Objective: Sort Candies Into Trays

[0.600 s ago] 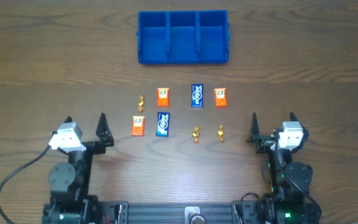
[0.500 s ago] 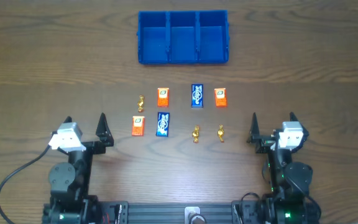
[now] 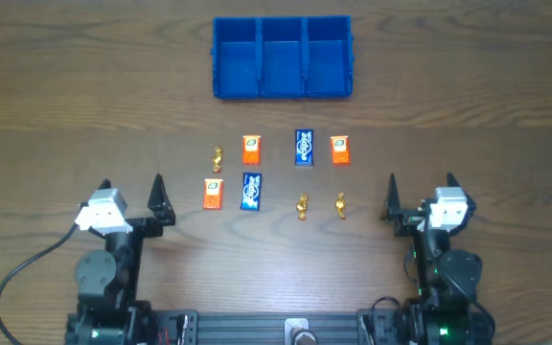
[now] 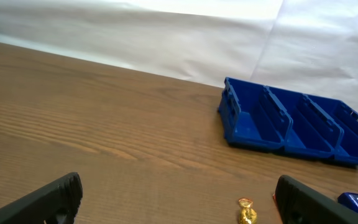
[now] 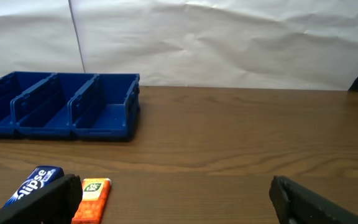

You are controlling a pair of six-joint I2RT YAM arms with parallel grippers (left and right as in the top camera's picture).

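A blue tray with three compartments stands at the far middle of the table, also seen as the tray and the tray. Between it and the arms lie several candies: orange packs, blue packs and gold-wrapped sweets. My left gripper rests open near the front left, holding nothing. My right gripper rests open near the front right, also holding nothing. An orange pack and a blue pack lie ahead of the right gripper.
The wooden table is bare to either side of the candies and the tray. A white backdrop hangs behind the table's far edge.
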